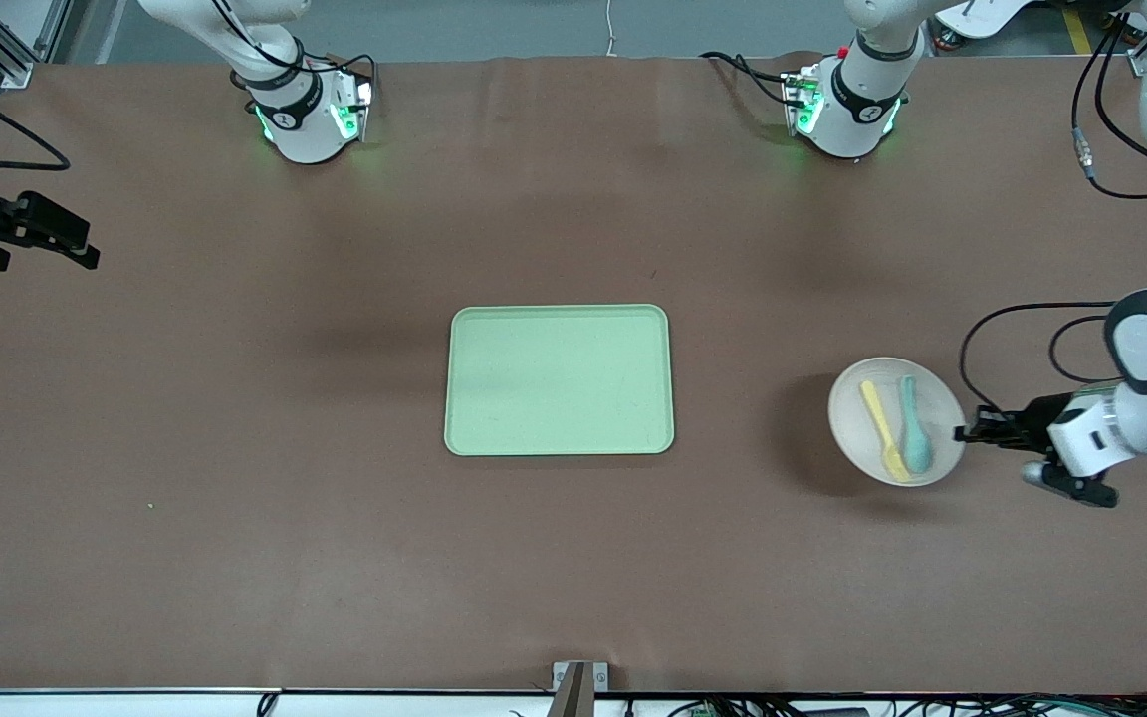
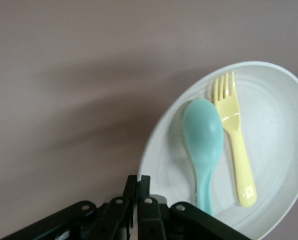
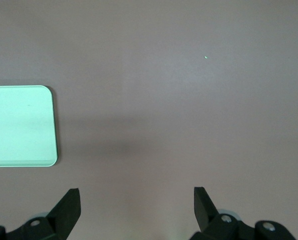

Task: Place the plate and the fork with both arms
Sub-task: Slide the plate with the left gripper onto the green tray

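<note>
Left gripper (image 1: pixel 962 434) clamped on plate (image 1: pixel 867 423) rim, plate raised over table (image 1: pixel 235 498) at left arm's end.
Fork (image 1: pixel 883 431) and teal spoon (image 1: pixel 914 426) lie side by side in plate. Green tray (image 1: pixel 560 380) sits mid-table, toward right arm's end from plate. Right gripper (image 3: pixel 136 205) waits, fingers apart, over bare table at right arm's end.

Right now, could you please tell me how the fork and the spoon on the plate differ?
The fork is pale yellow, while the spoon is teal. The fork ends in short tines; the spoon ends in a smooth rounded bowl. The fork's handle looks flat and broadens toward its end; the spoon's is narrower. Both lie side by side, heads the same way, on the plate, whose rim the left pincer is shut on.
</note>
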You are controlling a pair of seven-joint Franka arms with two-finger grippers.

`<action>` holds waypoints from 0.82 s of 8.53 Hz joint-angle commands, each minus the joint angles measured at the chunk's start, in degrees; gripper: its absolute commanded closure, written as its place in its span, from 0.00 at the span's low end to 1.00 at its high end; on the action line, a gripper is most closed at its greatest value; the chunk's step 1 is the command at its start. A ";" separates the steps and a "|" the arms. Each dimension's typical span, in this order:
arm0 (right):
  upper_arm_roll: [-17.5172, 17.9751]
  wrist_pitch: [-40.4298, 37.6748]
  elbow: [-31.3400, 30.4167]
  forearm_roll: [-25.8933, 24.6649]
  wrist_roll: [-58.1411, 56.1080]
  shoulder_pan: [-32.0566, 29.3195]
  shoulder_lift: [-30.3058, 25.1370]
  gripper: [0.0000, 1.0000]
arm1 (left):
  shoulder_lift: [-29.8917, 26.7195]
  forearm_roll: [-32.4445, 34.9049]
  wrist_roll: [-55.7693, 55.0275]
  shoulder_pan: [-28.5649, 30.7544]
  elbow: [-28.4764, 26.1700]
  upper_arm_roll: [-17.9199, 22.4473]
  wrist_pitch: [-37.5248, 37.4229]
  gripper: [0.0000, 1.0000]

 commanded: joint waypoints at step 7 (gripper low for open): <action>0.56 2.56 -0.22 1.37 1.07 4.39 2.34 0.00 | 2.85 0.11 -31.70 -21.73 -1.01 -7.88 9.91 1.00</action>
